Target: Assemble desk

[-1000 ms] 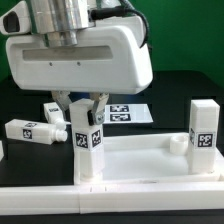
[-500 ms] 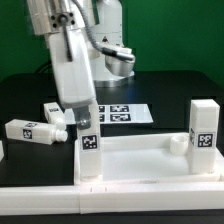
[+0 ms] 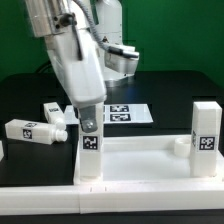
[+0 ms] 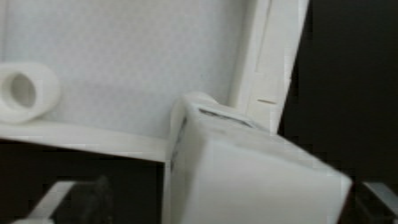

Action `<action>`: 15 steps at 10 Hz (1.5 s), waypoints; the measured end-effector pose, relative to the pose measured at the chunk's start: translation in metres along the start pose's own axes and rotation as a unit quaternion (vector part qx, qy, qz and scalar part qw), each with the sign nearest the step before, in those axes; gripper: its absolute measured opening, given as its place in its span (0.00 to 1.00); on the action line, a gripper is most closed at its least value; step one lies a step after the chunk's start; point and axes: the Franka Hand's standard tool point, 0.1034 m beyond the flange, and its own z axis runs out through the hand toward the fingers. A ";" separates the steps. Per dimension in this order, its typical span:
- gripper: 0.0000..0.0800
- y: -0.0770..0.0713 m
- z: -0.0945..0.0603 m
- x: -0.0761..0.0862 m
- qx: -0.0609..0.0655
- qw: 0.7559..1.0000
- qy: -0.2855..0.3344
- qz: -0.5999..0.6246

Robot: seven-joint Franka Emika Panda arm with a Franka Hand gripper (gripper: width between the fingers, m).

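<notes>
The white desk panel (image 3: 140,165) lies flat at the front, rim upward. One tagged block leg (image 3: 90,158) stands upright in its corner at the exterior view's left, and a second leg (image 3: 206,140) stands at the right corner. My gripper (image 3: 90,127) hangs straight over the left leg, its fingers down beside the leg's top. In the wrist view that leg (image 4: 249,170) fills the space between the gripper (image 4: 228,205) fingers, with dark gaps at its sides, so the jaws stand open. The panel floor (image 4: 125,60) and a round socket (image 4: 22,92) show behind it.
Two loose tagged legs (image 3: 28,130) (image 3: 55,113) lie on the black table at the exterior view's left. The marker board (image 3: 125,113) lies flat behind the panel. A white ledge (image 3: 110,205) runs along the front edge.
The hand has turned round above the left leg and now shows its narrow side. The jaws have let go of the leg, which still stands in its corner.
</notes>
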 end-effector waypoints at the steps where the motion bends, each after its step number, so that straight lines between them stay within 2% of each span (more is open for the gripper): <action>1: 0.79 -0.001 0.000 -0.001 0.001 0.998 0.000 -0.063; 5: 0.81 0.000 0.001 -0.001 -0.004 0.980 0.001 -0.197; 6: 0.81 -0.008 -0.001 -0.008 -0.023 0.946 0.011 -0.323; 7: 0.81 -0.013 -0.001 -0.015 -0.027 0.922 0.011 -0.386; 8: 0.80 -0.013 0.000 -0.015 -0.023 0.917 0.011 -0.397; 9: 0.80 -0.013 0.000 -0.015 -0.023 0.923 0.012 -0.384; 10: 0.59 -0.013 0.000 -0.015 -0.023 0.924 0.012 -0.382; 11: 0.59 -0.013 0.000 -0.014 -0.023 0.936 0.013 -0.352; 12: 0.40 -0.009 0.000 -0.009 -0.026 0.953 0.014 -0.301; 15: 0.38 -0.006 -0.001 -0.005 -0.025 0.992 0.019 -0.126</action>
